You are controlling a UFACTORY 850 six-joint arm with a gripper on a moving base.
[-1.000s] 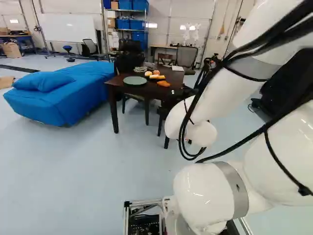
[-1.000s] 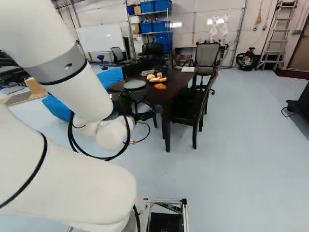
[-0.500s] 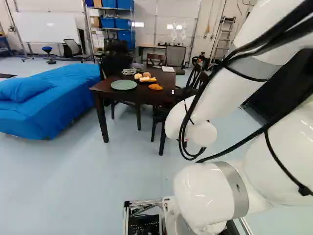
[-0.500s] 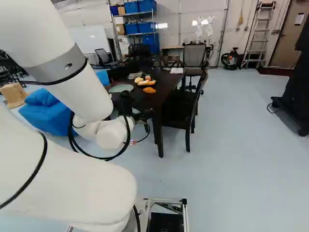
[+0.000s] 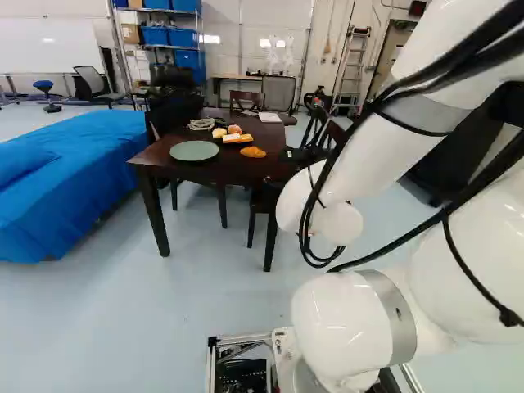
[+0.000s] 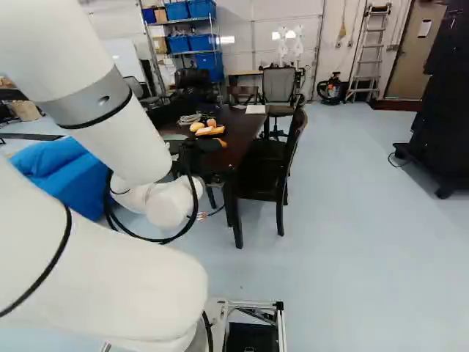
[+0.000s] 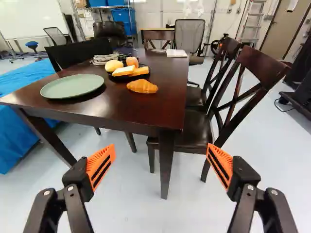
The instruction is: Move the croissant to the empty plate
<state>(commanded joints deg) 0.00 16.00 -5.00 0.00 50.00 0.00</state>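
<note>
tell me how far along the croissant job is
None of the move looks done: the croissant lies directly on the table, and the green plate is empty. Nothing is in hand; the gripper stands open. Left: reach the croissant, grip it, set it on the plate.

No readable text, labels, brands, numbers or signs. Pale sheet [image 6: 425, 28] on door [image 6: 408, 70]: too small to read.
</note>
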